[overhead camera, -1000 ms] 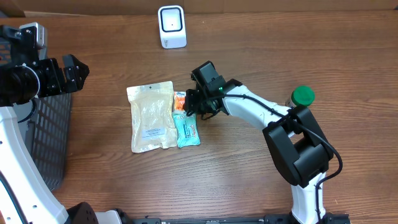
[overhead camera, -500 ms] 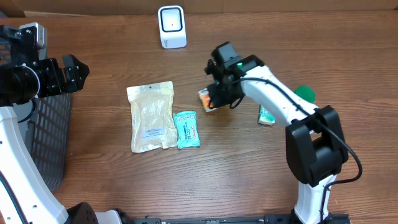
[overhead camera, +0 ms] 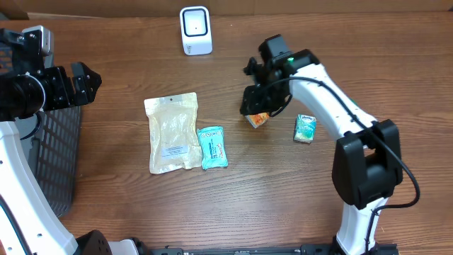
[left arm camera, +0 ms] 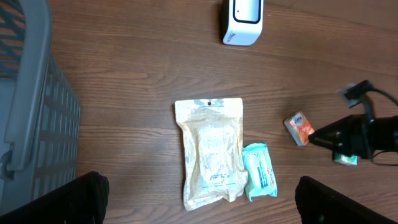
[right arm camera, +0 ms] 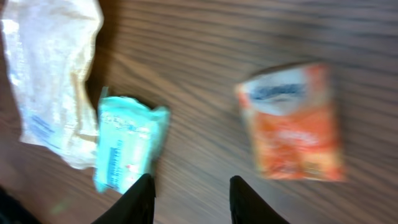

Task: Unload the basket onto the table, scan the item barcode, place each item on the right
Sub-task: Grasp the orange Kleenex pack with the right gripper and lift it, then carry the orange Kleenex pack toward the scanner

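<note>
Bare tabletop (overhead camera: 223, 74) between scanner (overhead camera: 195, 30) and packet (overhead camera: 257, 120)

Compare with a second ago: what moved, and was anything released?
The right gripper carried the orange packet rightward, away from the teal packet, and let it go; its jaws stand apart. The beige pouch, teal packet, scanner and left gripper stayed put.

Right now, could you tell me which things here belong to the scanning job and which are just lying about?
Job in hand: scanner; orange packet; right gripper, jaws apart, nothing held.
Lying about: pouch; teal packet; small box; basket.
</note>
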`<move>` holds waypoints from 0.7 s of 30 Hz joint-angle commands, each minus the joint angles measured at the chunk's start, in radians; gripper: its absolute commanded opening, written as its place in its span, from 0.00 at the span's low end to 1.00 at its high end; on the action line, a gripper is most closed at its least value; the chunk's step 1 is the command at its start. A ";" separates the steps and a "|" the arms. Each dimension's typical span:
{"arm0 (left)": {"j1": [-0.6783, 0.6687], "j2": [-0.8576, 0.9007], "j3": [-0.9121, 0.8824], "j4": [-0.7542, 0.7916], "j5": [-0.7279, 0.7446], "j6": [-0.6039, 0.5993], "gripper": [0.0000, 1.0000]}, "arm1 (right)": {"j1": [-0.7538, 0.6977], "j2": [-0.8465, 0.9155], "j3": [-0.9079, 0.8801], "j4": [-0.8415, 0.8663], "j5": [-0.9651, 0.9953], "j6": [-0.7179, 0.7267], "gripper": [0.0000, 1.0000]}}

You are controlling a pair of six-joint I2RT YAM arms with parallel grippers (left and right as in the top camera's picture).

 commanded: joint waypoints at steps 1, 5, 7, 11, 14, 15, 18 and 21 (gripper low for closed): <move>0.002 -0.019 0.006 0.003 0.014 0.026 1.00 | 0.065 0.008 -0.033 0.026 -0.018 0.147 0.35; 0.002 -0.019 0.006 0.003 0.014 0.026 1.00 | 0.110 0.051 -0.074 0.058 0.016 0.240 0.33; 0.002 -0.019 0.006 0.003 0.014 0.026 1.00 | 0.117 0.056 -0.100 0.080 0.054 0.305 0.28; 0.002 -0.019 0.006 0.003 0.014 0.026 1.00 | 0.117 0.056 -0.158 0.139 0.145 0.425 0.25; 0.002 -0.019 0.006 0.003 0.014 0.026 0.99 | 0.103 0.056 -0.201 0.181 0.176 0.471 0.24; 0.002 -0.019 0.006 0.003 0.014 0.026 1.00 | 0.094 0.056 -0.212 0.191 0.180 0.483 0.24; 0.002 -0.019 0.006 0.003 0.014 0.026 1.00 | 0.055 0.056 -0.226 0.210 0.208 0.505 0.21; 0.002 -0.019 0.006 0.003 0.014 0.026 1.00 | 0.011 0.056 -0.223 0.211 0.267 0.507 0.19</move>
